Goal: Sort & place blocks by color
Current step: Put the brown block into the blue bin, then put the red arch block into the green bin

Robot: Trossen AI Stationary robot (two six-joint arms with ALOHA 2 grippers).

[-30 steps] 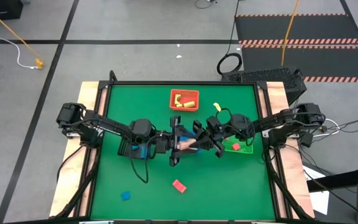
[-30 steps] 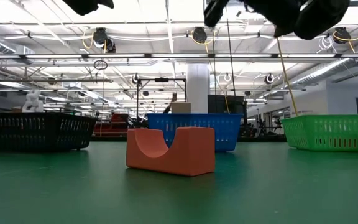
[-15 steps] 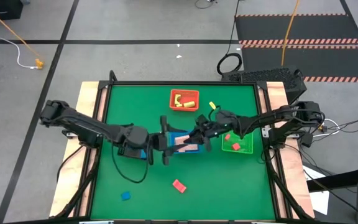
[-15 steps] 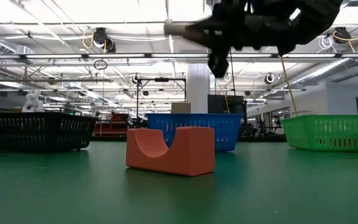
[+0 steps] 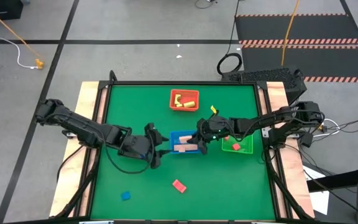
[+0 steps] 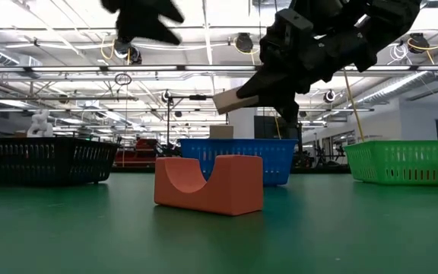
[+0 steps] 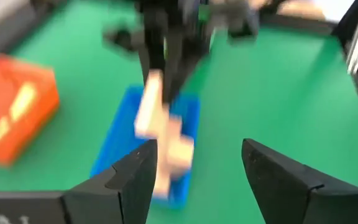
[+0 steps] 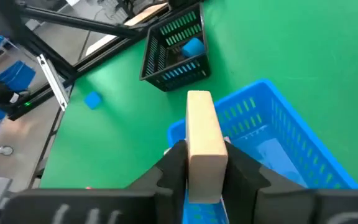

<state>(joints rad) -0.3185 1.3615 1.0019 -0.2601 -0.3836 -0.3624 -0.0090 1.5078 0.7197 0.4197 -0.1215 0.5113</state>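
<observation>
My right gripper [image 8: 205, 165] is shut on a pale tan bar block [image 8: 202, 130] above the blue tray [image 8: 291, 143]; in the low view the bar [image 6: 236, 99] sticks out of the gripper [image 6: 276, 91]. Another tan block [image 7: 174, 155] lies in the blue tray [image 5: 185, 135]. My left gripper [image 7: 194, 174] stands open and empty just left of that tray [image 5: 157, 151]. A red arch block [image 5: 179, 185] and a blue block [image 5: 125, 196] lie on the green mat near the front. Yellow blocks lie in the red tray [image 5: 172, 93]. My right gripper pinches the tan bar between its two fingers [image 8: 174, 168], on the long sides of its rear half [image 8: 204, 177]. The bar lies along the fingers and juts out past their tips. It is lifted clear, slanting down over the blue tray.
The red tray holds yellow blocks [image 5: 184, 99]. The green tray [image 5: 248, 149] on the right holds a red block [image 5: 235, 147]. A black tray [image 8: 176, 50] with a blue block [image 8: 192, 46] stands left of the blue tray, under my left arm.
My left gripper has drawn back from over the blue tray toward the table's left edge, rolling and tipping as it went. My right gripper has sunk toward the blue tray with the tan bar and tipped closer to level.
</observation>
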